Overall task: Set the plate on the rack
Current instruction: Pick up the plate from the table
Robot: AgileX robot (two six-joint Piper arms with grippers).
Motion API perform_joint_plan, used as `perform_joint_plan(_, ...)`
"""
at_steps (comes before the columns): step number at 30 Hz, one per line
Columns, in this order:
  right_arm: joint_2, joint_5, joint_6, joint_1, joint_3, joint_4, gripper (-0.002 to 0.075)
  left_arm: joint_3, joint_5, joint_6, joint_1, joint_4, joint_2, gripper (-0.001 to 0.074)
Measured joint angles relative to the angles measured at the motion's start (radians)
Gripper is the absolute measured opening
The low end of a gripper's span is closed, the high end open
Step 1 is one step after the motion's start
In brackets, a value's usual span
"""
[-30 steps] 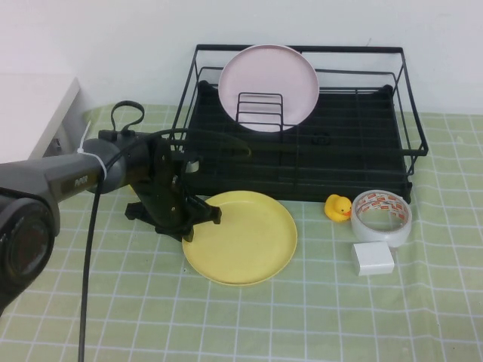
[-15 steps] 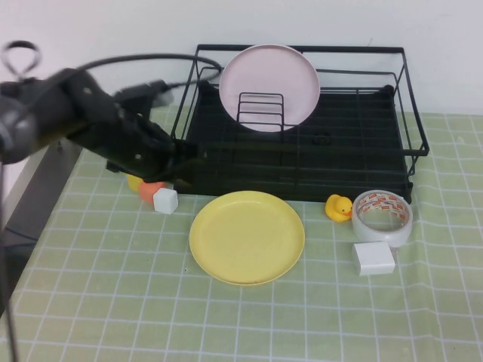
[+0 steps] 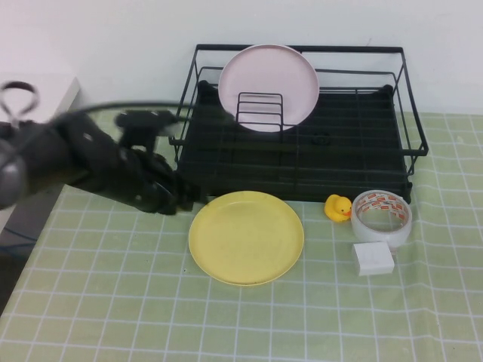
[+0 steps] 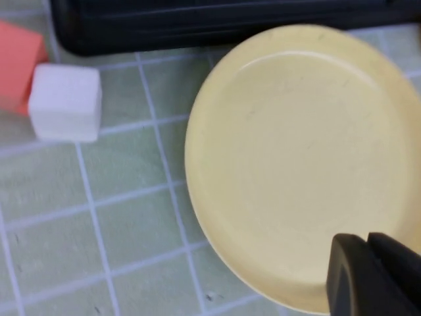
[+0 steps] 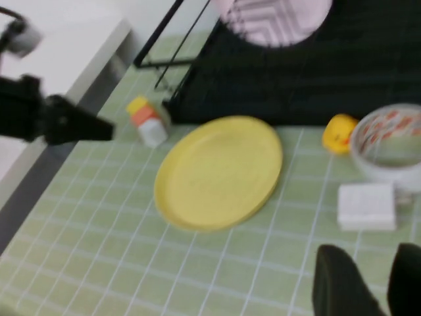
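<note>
The yellow plate [image 3: 246, 237] lies flat on the green checked cloth in front of the black wire rack [image 3: 355, 143]. My left gripper [image 3: 185, 200] is raised above and left of the plate. In the left wrist view its fingers [image 4: 355, 276] stand pressed together and empty over the plate [image 4: 296, 151]. My right gripper [image 5: 371, 263] is out of the high view. In the right wrist view it is open and empty, high above the cloth, back from the plate [image 5: 220, 171] and the rack [image 5: 316, 79].
A pale pink plate [image 3: 268, 84] stands upright in the rack's dividers. A rubber duck [image 3: 338, 207], a tape roll [image 3: 381, 217] and a white box [image 3: 373, 258] lie right of the yellow plate. A white cube [image 4: 66, 102] and an orange block [image 4: 16, 66] sit left of it.
The left arm lifted off the plate's left rim, swung up and back, and started back down toward the plate. The plate slid slightly right. The small blocks are hidden by the arm again.
</note>
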Motion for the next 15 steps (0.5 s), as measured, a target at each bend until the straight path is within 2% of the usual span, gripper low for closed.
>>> perform_joint_plan(3, 0.056, 0.030, -0.029, 0.000, -0.004, 0.020, 0.0178, 0.000, -0.059, -0.021, -0.052, 0.096, 0.039, 0.0069)
perform_joint_plan(10, 0.090, 0.124, -0.062, 0.000, -0.004, 0.027, 0.0179, -0.110, -0.015, -0.311, -0.082, 0.311, 0.195, 0.0372)
perform_joint_plan(15, 0.090, 0.185, -0.066, 0.000, -0.004, 0.028, 0.0178, -0.262, 0.083, -0.500, -0.082, 0.475, 0.325, 0.0415)
